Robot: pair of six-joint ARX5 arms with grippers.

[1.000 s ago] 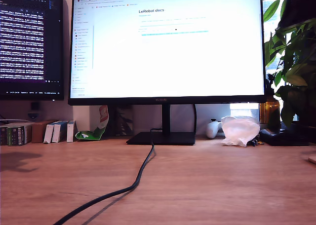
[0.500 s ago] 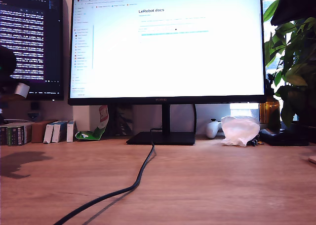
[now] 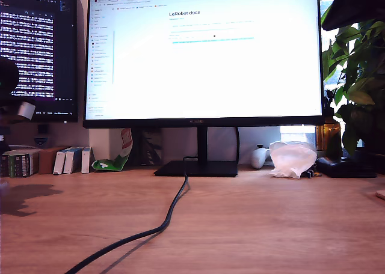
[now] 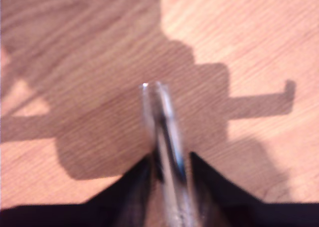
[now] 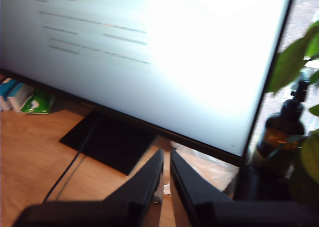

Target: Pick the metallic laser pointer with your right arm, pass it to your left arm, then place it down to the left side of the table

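Note:
The metallic laser pointer [image 4: 162, 127] is a slim shiny cylinder sticking out forward between two black pointed jaws. My first gripper [image 4: 169, 160] is shut on it, hovering over the wooden table [image 4: 249, 38] and casting a blocky shadow there. The pointer does not show in the exterior view. At the exterior view's left edge an arm [image 3: 8, 82] with a pale grey-white piece [image 3: 25, 110] pokes in above the table [image 3: 271, 226]. My second gripper [image 5: 166, 155] is shut with nothing in it, held high and facing the monitor's lower corner.
A big lit monitor [image 3: 204, 51] on a black stand fills the back, with a second dark screen [image 3: 36, 45] at the exterior view's left. A black cable [image 3: 171, 211] snakes across the table. Small boxes [image 3: 66, 160], a plastic bag [image 3: 292, 158] and a plant [image 3: 361, 88] line the back.
An arm with a pale segment has come in at the exterior view's left edge, and its shadow on the table there has grown. A dark shape at the top right has shifted slightly.

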